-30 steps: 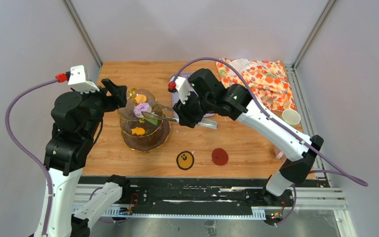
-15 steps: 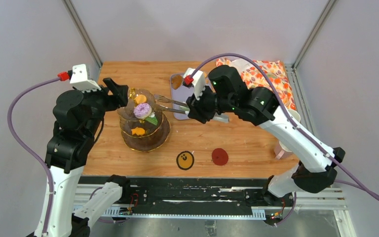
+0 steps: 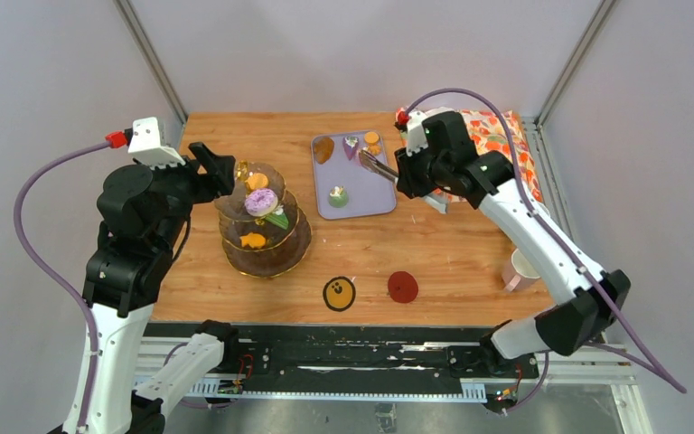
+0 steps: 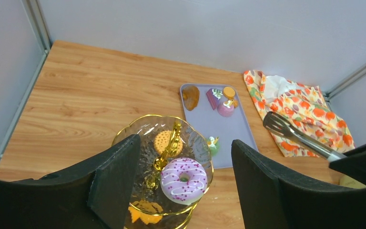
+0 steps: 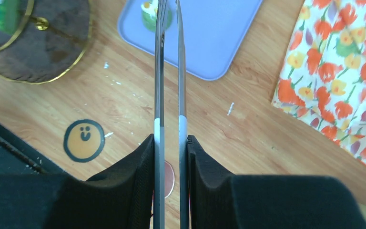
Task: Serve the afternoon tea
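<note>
Right gripper [image 5: 170, 143] clamped on the handle end of the tongs [image 5: 169, 71], one finger on each arm; the squeeze brings the blades to a narrow slit, nearly closed, with nothing seen between them; the left wrist view also shows the tong head bare. The tongs reach out over the lilac tray [image 3: 370, 194], which lies at the far edge of the tabletop right of centre; tips high above the tray's far end, though the blades would need to spread before taking a cake. Four more pastries sit along the tray's far end: brown pastry [image 3: 323, 149], purple cake [image 3: 351, 145], pink cake, orange biscuits [image 3: 372, 140]. The three-tier stand [image 4: 124, 136] stands left of centre, nearer the left edge; it already carries a purple donut [image 4: 183, 174], an orange biscuit [image 4: 162, 140] on the top tier beside the gold handle, and an orange piece [image 3: 253, 240] lower down. Serving looks about half done. Left gripper [image 3: 215, 172] hangs beside the stand on its left side, fingers wide apart and holding nothing; it is probably parked there to steady the stand or keep it in view. One mug [image 3: 520, 269] sits by the right edge; floral cloth [image 3: 497, 136] lies at the far right corner.
</note>
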{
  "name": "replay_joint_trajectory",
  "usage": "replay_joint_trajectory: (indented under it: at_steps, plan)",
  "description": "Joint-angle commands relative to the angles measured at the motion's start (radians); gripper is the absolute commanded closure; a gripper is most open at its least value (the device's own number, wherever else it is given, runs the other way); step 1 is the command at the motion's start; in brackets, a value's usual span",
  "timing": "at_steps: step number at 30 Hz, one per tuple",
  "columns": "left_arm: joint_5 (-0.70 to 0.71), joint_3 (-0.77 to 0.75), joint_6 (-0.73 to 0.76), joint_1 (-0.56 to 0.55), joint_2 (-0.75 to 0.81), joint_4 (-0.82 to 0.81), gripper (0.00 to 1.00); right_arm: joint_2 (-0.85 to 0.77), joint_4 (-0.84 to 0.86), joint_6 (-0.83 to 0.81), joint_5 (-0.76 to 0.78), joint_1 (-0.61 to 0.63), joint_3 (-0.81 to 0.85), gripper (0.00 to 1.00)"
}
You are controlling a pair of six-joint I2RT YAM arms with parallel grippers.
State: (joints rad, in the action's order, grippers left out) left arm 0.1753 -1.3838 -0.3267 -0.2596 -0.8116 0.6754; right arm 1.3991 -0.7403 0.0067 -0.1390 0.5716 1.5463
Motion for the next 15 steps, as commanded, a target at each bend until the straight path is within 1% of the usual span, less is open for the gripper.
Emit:
replay_joint_trajectory:
  at_steps: [1,6,15]
  plan:
    - [-0.010,0.004,-0.008,-0.006,-0.001,-0.040,0.26,0.084,0.094,0.057,0.068,-0.025,-0.022,0.75]
    - [-0.003,0.004,-0.004,-0.006,-0.002,-0.033,0.26,0.236,0.129,0.066,0.118,-0.039,0.033,0.74]
    - [0.029,0.002,0.015,-0.006,-0.005,-0.025,0.26,0.459,0.158,0.114,0.207,-0.060,0.109,0.66]
